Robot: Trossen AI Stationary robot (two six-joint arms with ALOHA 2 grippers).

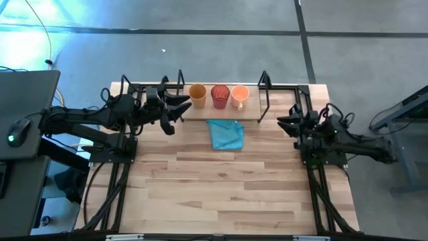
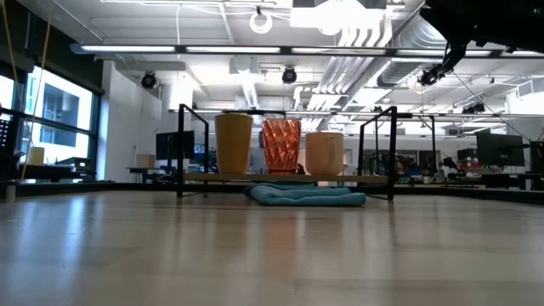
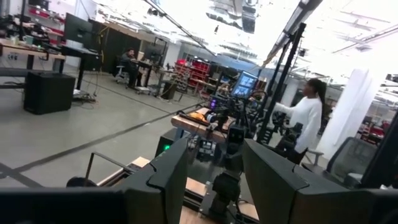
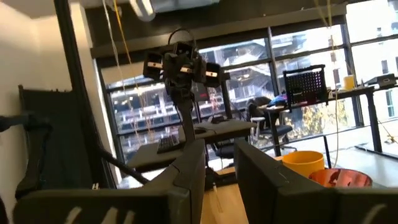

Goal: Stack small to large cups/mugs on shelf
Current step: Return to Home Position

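High view, shelf: the shelf (image 1: 254,112) lies along the far edge of the table (image 1: 221,194). The mustard tumbler (image 1: 197,94), red ribbed cup (image 1: 220,95) and orange mug (image 1: 240,96) stand upright on it in one row, just beside one another.
High view, left pincer: the left pincer (image 1: 175,111) hangs at the shelf's left end, near the tumbler, with fingers spread and empty.
High view, right pincer: the right pincer (image 1: 284,122) sits off the shelf's right end, apart from the mug.
High view, open room: a blue cloth (image 1: 225,134) lies just in front of the shelf. Room for moving lies toward the near edge.
Low view, row: heights fall from tumbler (image 2: 234,143) to mug (image 2: 324,153), with narrow gaps between. The posts flank the row, so access is probably from the front or from above.
Left wrist view: fingers parted with nothing between them. No cup is in sight, and a person (image 3: 308,118) stands in the room beyond.
Right wrist view: fingers parted by a narrower gap, empty, with the tumbler (image 4: 301,163) ahead.
Judgement: placing looks finished. Both arms stand off the posts, probably to avoid knocking the row.
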